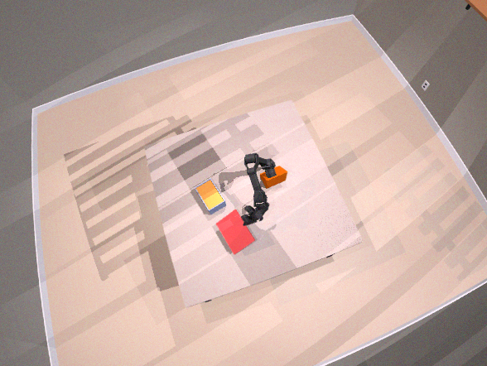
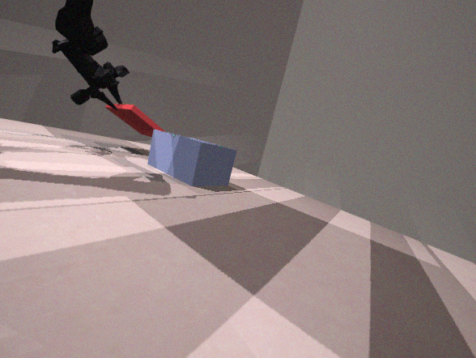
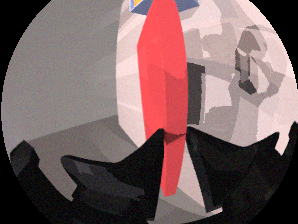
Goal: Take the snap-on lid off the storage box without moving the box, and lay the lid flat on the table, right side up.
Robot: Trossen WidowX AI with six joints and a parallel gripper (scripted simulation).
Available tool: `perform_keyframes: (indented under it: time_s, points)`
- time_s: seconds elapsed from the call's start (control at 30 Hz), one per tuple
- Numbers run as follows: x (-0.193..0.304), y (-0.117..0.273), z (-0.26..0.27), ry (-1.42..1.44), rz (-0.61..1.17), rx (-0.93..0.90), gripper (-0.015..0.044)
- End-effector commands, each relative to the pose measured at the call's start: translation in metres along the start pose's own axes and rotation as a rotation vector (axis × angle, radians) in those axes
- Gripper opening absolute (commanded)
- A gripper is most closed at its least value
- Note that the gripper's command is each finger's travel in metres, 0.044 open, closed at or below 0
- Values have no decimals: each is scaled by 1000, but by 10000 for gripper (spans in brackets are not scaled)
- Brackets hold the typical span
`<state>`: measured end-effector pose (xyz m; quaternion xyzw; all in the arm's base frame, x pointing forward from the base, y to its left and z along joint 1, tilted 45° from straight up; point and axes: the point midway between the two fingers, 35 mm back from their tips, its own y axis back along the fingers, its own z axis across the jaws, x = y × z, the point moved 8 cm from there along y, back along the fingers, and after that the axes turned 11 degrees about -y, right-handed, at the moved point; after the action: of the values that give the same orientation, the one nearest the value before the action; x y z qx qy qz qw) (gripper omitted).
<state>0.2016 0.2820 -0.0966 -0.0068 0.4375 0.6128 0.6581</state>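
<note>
The red lid (image 1: 235, 233) (image 2: 138, 119) (image 3: 160, 75) is off the storage box, in the air beside it. In the exterior view it slopes down from the fingers toward the box, and its lower end is partly hidden behind the box. My gripper (image 1: 245, 223) (image 2: 118, 106) (image 3: 174, 132) is shut on one edge of the lid. The blue storage box (image 1: 218, 207) (image 2: 182, 158) (image 3: 189, 6) stands upright and open on the table, with orange and yellow showing inside from above. Which face of the lid is the top side, I cannot tell.
An orange block (image 1: 274, 179) stands by the base of the arm, across the table (image 1: 315, 215) from the box. The table's near edge in the top view lies beyond the lid. Patchy shadows cross the table top.
</note>
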Motion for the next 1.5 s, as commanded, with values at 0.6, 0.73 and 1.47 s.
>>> perform_keyframes:
  time_s: [0.6,0.73,1.47]
  points:
    - [-2,-11,-13,1,5,-2,0]
    - [-3,-13,-15,1,4,-2,0]
    - [-5,-24,-28,2,4,-2,0]
